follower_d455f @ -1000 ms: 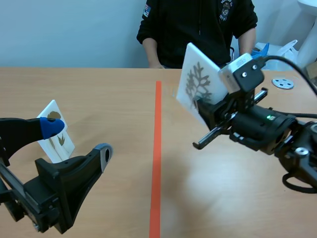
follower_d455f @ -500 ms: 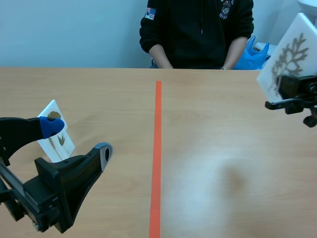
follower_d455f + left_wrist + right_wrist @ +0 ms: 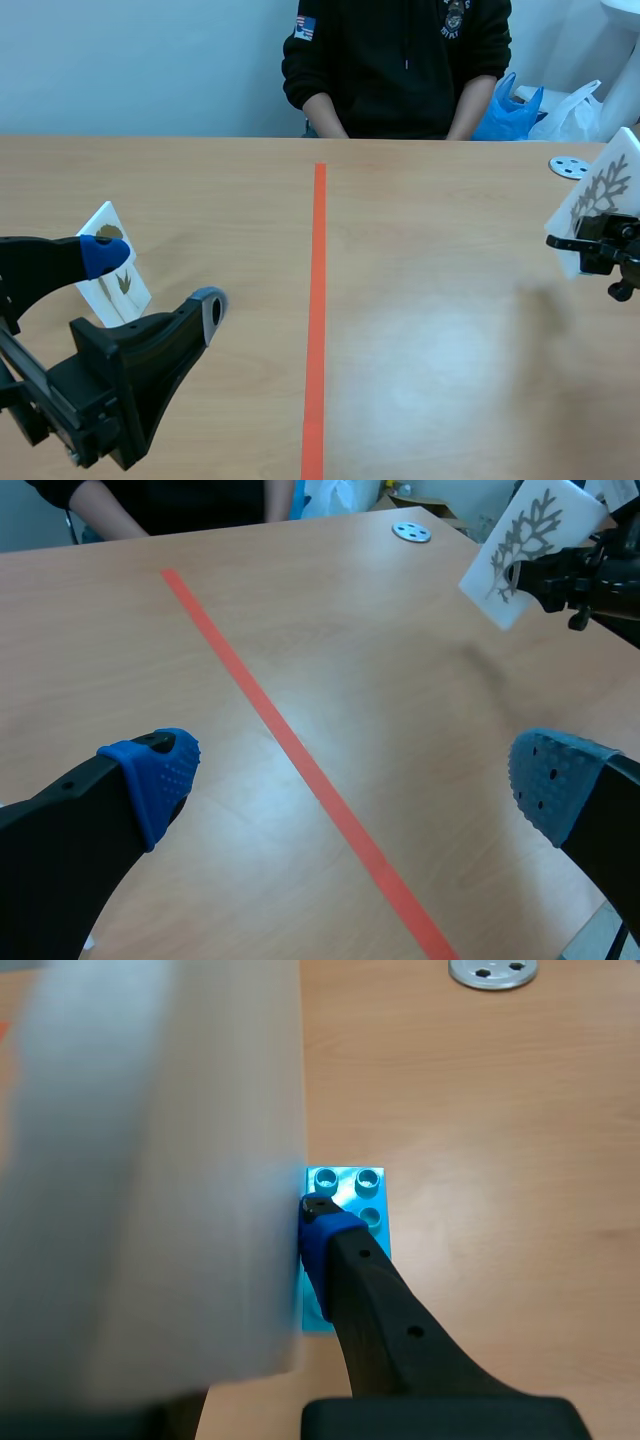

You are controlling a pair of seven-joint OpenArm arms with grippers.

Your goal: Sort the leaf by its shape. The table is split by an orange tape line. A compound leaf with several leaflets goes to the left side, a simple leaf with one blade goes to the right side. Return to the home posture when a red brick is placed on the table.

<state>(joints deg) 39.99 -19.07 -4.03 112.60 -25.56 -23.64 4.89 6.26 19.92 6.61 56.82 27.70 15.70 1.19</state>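
Note:
A white card printed with a branching, many-lobed leaf (image 3: 598, 200) is held upright at the table's far right edge, right of the orange tape line (image 3: 316, 300). My right gripper (image 3: 600, 243) is shut on it. In the right wrist view this card (image 3: 150, 1180) fills the space beside one blue-padded finger (image 3: 322, 1250); the other finger is hidden behind it. The left wrist view shows the same card (image 3: 530, 538) far ahead. A second white card with a small brown leaf (image 3: 113, 268) stands tilted on the left side, behind my open left gripper (image 3: 157, 283), whose fingers hold nothing.
A light blue studded brick (image 3: 347, 1192) lies on the table under the right gripper. A metal disc (image 3: 569, 166) sits at the far right. A person (image 3: 400, 60) sits across the table, with blue and white bags (image 3: 515, 108) beside them.
The right arm has drawn back from right of the tape line to the far right edge, carrying its card, and has come lower. The left arm has not moved.

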